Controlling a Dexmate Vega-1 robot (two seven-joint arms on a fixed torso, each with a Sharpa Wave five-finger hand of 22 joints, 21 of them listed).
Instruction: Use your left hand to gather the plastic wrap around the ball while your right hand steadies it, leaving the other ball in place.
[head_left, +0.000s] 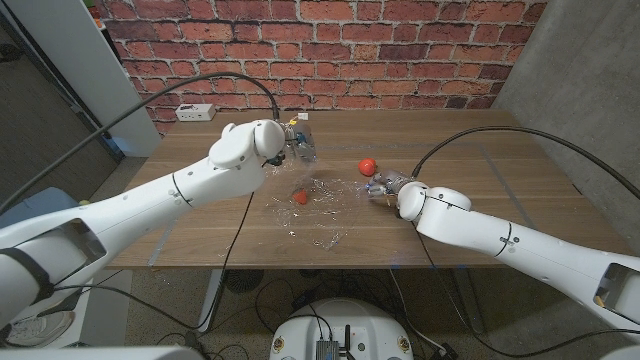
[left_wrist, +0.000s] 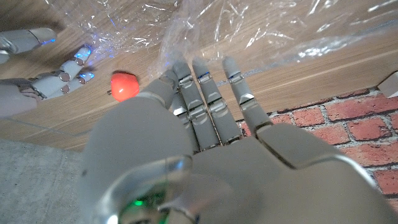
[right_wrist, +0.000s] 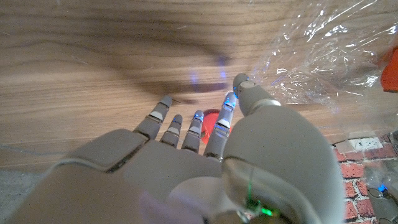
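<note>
Now left hand (head_left: 288, 142) fingers (left_wrist: 205, 93) pinch plastic wrap (head_left: 318, 212) above ball (head_left: 299, 198).

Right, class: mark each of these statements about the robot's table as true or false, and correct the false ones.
1. Two red balls are on the table. True: one ball lies on the plastic wrap, the other ball on bare wood.
2. The left hand holds a ball. False: it pinches an edge of the plastic wrap, lifted above the table.
3. The right hand is beside the wrap, fingers apart. True.
4. The wall behind the table is white plaster. False: it is a red brick wall.
</note>
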